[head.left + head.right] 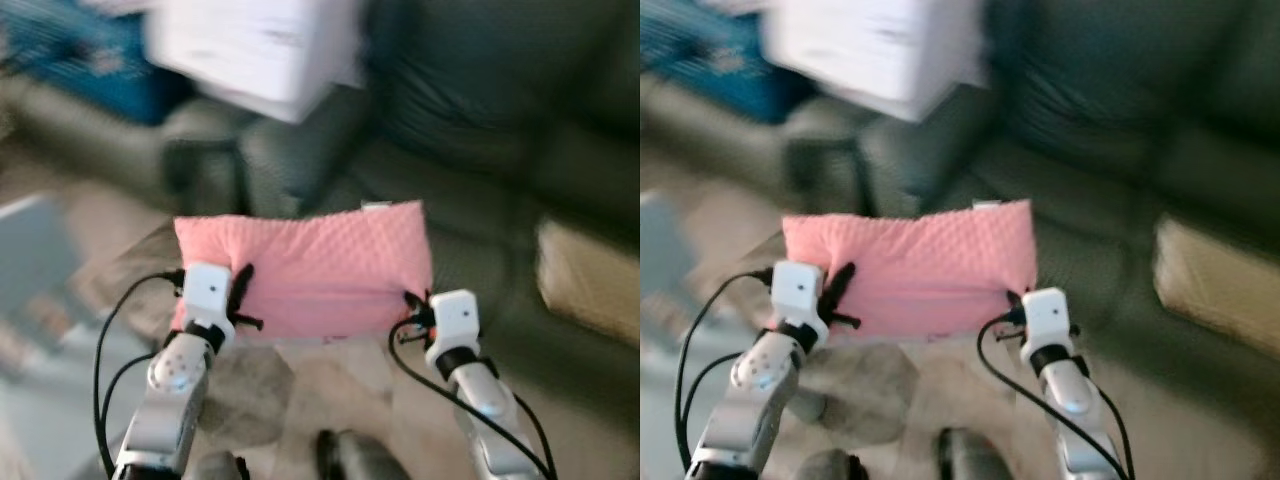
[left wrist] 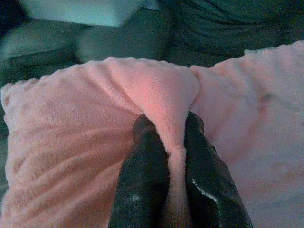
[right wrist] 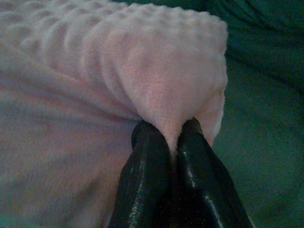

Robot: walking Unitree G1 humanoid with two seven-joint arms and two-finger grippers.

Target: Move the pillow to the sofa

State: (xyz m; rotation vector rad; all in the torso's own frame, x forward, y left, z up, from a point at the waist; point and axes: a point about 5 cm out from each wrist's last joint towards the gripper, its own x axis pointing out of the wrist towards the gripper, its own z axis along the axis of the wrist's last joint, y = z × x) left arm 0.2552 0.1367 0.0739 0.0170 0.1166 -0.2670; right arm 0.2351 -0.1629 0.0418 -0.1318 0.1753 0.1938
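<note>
Black fingers point(image 2: 142, 175) of the left gripper point(image 2: 166, 137) sit closest to the wrist lens, pressed together on a pinched fold of the pink pillow point(image 1: 310, 270), with fabric squeezed up between them. On the other wrist, the right gripper point(image 3: 168, 135) is likewise clamped on a bunched corner of the pillow, its two fingers point(image 3: 147, 180) nearly meeting around the dimpled cloth.

From the head views, which are blurred, the left gripper point(image 1: 238, 298) grips the pillow at its near left corner and the right gripper point(image 1: 412, 305) grips its near right corner, so the pillow hangs stretched between the two silver arms, raised off the floor and not touching anything else. Its far edge points toward the dark green sofa point(image 1: 500, 130), which lies just beyond the pillow and extends to the pillow's right. A tan cushion point(image 1: 585, 275) lies on the sofa to the right of the pillow. A white box point(image 1: 260, 45) sits beyond the pillow's left half, and something blue point(image 1: 90, 60) lies left of that box. Below the pillow, pale mottled floor point(image 1: 330, 385) shows between the arms.
</note>
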